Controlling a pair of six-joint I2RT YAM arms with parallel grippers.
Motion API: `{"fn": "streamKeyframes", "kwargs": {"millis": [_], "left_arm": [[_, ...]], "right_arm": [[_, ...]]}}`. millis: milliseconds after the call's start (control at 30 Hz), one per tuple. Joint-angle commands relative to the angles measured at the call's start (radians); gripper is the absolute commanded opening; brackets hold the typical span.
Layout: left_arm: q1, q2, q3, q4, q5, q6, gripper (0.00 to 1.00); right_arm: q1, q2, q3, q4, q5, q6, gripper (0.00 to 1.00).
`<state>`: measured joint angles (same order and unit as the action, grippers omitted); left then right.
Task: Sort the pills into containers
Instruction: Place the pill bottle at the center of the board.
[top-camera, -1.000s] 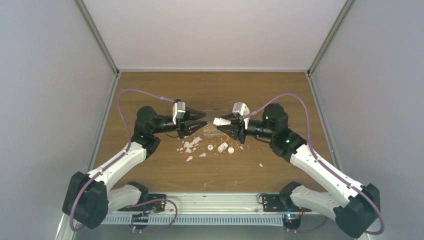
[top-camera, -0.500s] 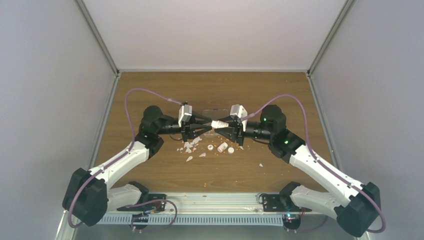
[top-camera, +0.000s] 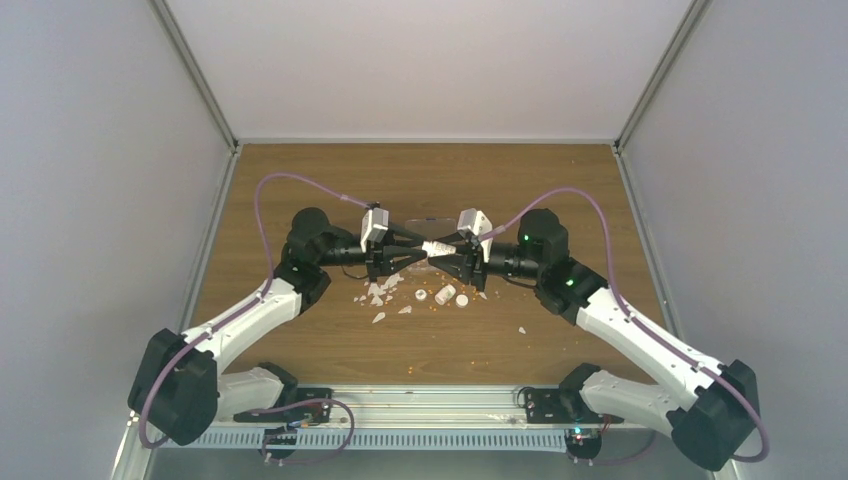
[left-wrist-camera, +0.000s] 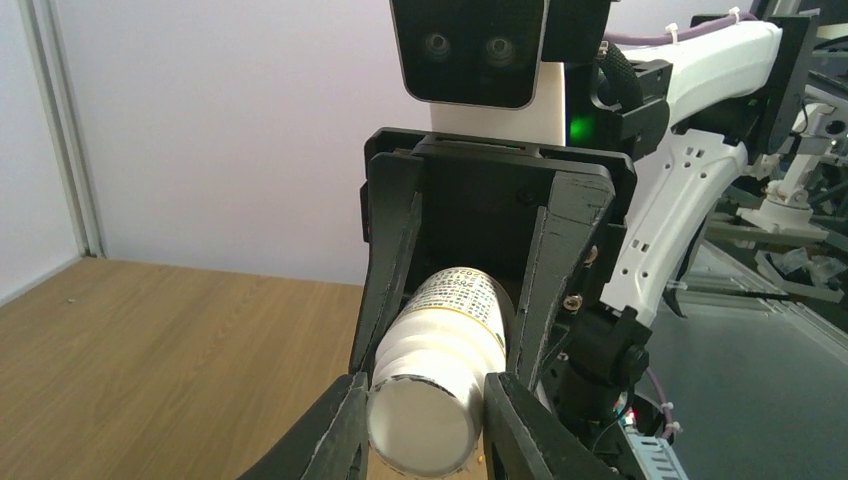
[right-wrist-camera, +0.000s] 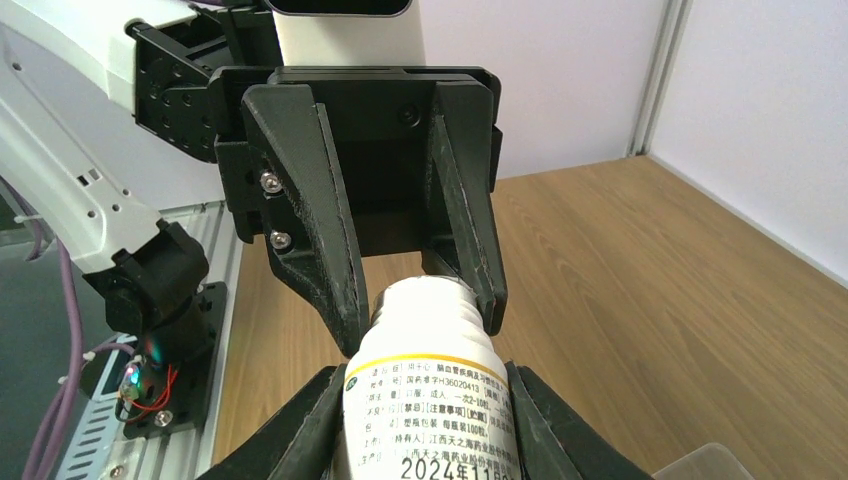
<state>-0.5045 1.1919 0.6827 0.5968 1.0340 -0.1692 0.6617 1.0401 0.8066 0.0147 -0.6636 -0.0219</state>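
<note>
L gripper (top-camera: 422, 248) & R gripper (top-camera: 449, 250) meet tip to tip mid-table, w/ a small white cylindrical bottle (top-camera: 436, 246) lying sideways btwn them. Flat clear plastic organiser box (top-camera: 432, 220) sits just behind, mostly hidden. On the brown wooden table (top-camera: 300, 190), nearer the bases: irregular white flakes (top-camera: 378, 292) below L gripper, small white cylindrical vials (top-camera: 445, 294) beside them, tiny orange-yellow grain pills (top-camera: 437, 306) scattered around. One lone white flake (top-camera: 522, 329) lies apart, to the R.

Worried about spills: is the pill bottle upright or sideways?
Sideways: the bottle spans level between the left end effector and the right end effector, both shut on it.
</note>
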Motion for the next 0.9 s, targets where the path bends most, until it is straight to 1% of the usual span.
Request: {"fn": "streamKeyframes", "kwargs": {"millis": [0,133,200,267,333,433,467,500,533,700,733,767,800,867], "left_arm": [[-0.020,0.008,0.026,0.014,0.007,0.023,0.68],[-0.023,0.011,0.025,0.014,0.010,0.024,0.64],[-0.025,0.013,0.025,0.015,0.014,0.026,0.59],[-0.028,0.013,0.025,0.015,0.021,0.029,0.52],[-0.030,0.014,0.026,0.015,0.028,0.032,0.43],[-0.034,0.014,0.026,0.017,0.036,0.037,0.25],[-0.035,0.014,0.026,0.018,0.038,0.039,0.16],[-0.035,0.014,0.026,0.017,0.037,0.040,0.04],[-0.037,0.015,0.025,0.019,0.034,0.039,0.00],[-0.039,0.014,0.016,0.038,0.027,0.038,0.00],[-0.039,0.007,0.014,0.034,0.015,0.041,0.00],[-0.039,0.002,0.012,0.027,-0.004,0.047,0.00],[-0.038,-0.004,0.010,0.019,-0.020,0.054,0.00],[-0.037,-0.020,0.006,0.004,-0.043,0.069,0.00]], "right_arm": [[0.012,0.024,0.023,0.006,-0.016,-0.013,0.80],[0.013,0.023,0.024,0.004,-0.014,-0.013,0.80],[0.013,0.022,0.024,0.002,-0.013,-0.013,0.80],[0.013,0.024,0.025,0.004,-0.011,-0.013,0.80],[0.013,0.027,0.025,0.003,-0.010,-0.013,0.80],[0.014,0.029,0.026,0.002,-0.007,-0.015,0.80],[0.014,0.028,0.026,0.002,-0.008,-0.015,0.80],[0.014,0.028,0.026,0.001,-0.008,-0.015,0.80],[0.014,0.028,0.026,0.002,-0.007,-0.015,0.80],[0.014,0.028,0.025,0.001,-0.010,-0.014,0.81],[0.015,0.026,0.025,0.001,-0.009,-0.013,0.83],[0.015,0.024,0.024,0.003,-0.009,-0.012,0.94],[0.015,0.022,0.022,0.004,-0.009,-0.011,0.99],[0.015,0.017,0.018,0.010,-0.007,-0.007,1.00]]}}
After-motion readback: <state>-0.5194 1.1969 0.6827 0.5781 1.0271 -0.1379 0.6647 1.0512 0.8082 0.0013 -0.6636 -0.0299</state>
